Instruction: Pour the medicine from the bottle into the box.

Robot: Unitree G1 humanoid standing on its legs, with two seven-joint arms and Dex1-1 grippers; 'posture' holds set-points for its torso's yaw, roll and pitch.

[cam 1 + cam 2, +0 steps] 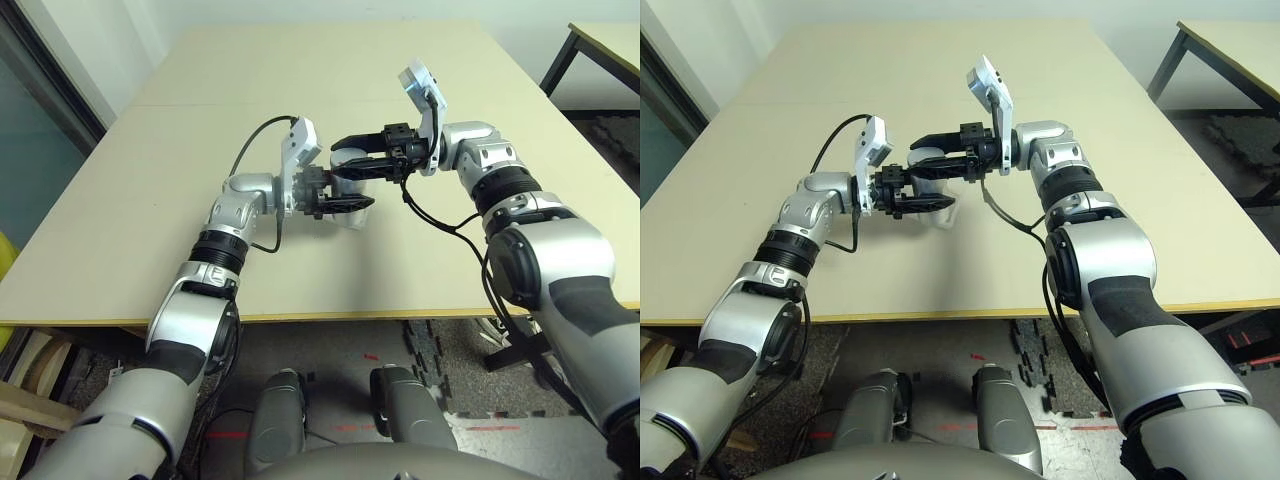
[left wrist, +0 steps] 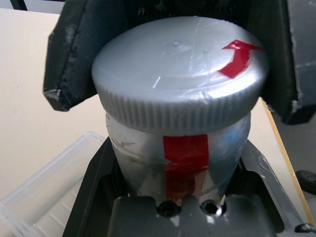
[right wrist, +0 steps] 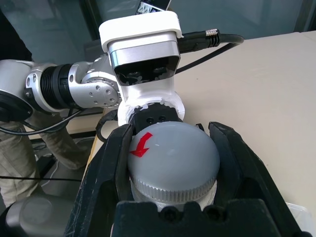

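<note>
1. The left gripper [image 2: 187, 197] is closed on the bottle [image 2: 182, 163], fingers clamped on the body below the cap [image 2: 177, 74]. Seen from the head, the bottle hangs above the table [image 1: 150, 180] near its centre, between the two wrists.
2. The right gripper [image 3: 170, 163] is clamped on the cap, one black finger at 9 o'clock of it and one at 3 o'clock in its own wrist view.
3. The step in hand, as I judge it, is unscrewing the cap; the cap is on, so nothing can be poured yet.
4. To do it well, turn the way the red arrow [image 3: 140, 145] on the cap points, and keep the left grip firm so the body does not spin along.
5. Keep the bottle upright while the cap loosens; a tilt here could spill pills once it lifts.
6. Lift the cap straight off along the bottle's axis, then put it down away from the box.
7. The box [image 2: 44, 197] lies on the table below the bottle, at about 7 o'clock of it in the left wrist view; from the head it peeks out under the left gripper.
8. The later pour wants the mouth brought low over the box's middle, since the box is shallow.
9. Count: one bottle, one cap, one box, two grippers, one red stripe [image 2: 185, 158], one red arrow.
10. The medicine is hidden inside the bottle, so its number cannot be told.
</note>
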